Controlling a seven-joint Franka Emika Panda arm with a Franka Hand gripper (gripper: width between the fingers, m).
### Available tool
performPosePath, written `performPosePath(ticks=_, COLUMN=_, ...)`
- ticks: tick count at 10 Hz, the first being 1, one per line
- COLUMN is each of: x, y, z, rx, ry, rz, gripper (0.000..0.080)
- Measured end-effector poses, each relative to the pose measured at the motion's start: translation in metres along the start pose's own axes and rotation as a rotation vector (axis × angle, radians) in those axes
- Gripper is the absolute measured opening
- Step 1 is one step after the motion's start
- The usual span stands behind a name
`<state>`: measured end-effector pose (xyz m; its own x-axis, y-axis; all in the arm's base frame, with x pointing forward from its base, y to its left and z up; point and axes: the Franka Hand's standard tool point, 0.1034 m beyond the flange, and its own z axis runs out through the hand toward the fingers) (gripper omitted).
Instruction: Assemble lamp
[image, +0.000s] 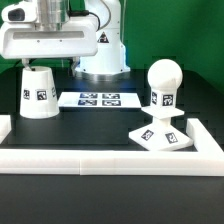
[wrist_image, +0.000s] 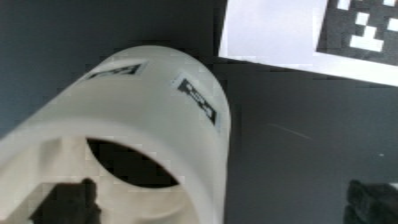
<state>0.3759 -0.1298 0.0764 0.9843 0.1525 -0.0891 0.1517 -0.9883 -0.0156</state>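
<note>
- The marker board (image: 97, 99) lies flat on the dark table (image: 100, 130) and serves as the reference for all positions below.
- The shade (image: 38, 92) stands on the table just off the marker board's end toward the exterior view's left, wide end down, narrow end up. Two square tags face the exterior camera.
- The gripper (image: 37, 62) hangs directly above the shade's narrow top, at the end of the white arm (image: 55, 35).
- In the wrist view the shade (wrist_image: 143, 130) fills most of the picture, with a dark opening visible in its end and two tags on its side. Two dark fingertips (wrist_image: 68, 203) appear at the picture's edge, spread wide apart, one over the shade's opening and the other outside the shade.
- The fingers stand apart and grip nothing; whether they touch the shade cannot be told from either view.
- A corner of the marker board (wrist_image: 311, 35) shows beside the shade in the wrist view.
- The base (image: 162, 135) sits on the table well off the marker board's other end, toward the exterior view's right and nearer the camera.
- The bulb (image: 163, 85) stands upright on the base, its round ball uppermost and a tag on its stem.
- A white rail (image: 100, 161) borders the table on the near side of the marker board, just beyond the base.
</note>
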Motion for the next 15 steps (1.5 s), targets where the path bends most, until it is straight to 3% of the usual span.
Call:
performPosePath(ticks=1, x=0.000, y=0.000, z=0.001, rx=0.000, ry=-0.002, rz=0.000, gripper=0.0699)
performPosePath(ticks=2, x=-0.001, y=0.000, z=0.001, rx=0.000, ry=-0.004, rz=0.000, gripper=0.0609)
performPosePath(ticks=4, x=-0.001, y=0.000, z=0.002, rx=0.001, ry=-0.004, rz=0.000, gripper=0.0291)
performPosePath(ticks=5, x=-0.001, y=0.000, z=0.002, rx=0.001, ry=-0.004, rz=0.000, gripper=0.0291)
performPosePath(ticks=6, x=-0.001, y=0.000, z=0.002, rx=0.001, ry=-0.005, rz=0.000, gripper=0.0106)
performPosePath(ticks=7, x=0.000, y=0.000, z=0.001, rx=0.000, ry=-0.002, rz=-0.001, gripper=0.0045)
performPosePath(ticks=12, x=0.000, y=-0.001, z=0.001, rx=0.000, ry=-0.003, rz=-0.001, gripper=0.0045)
performPosePath(ticks=15, x=0.014, y=-0.032, z=-0.022, rx=0.023, ry=-0.009, rz=0.003, gripper=0.0045)
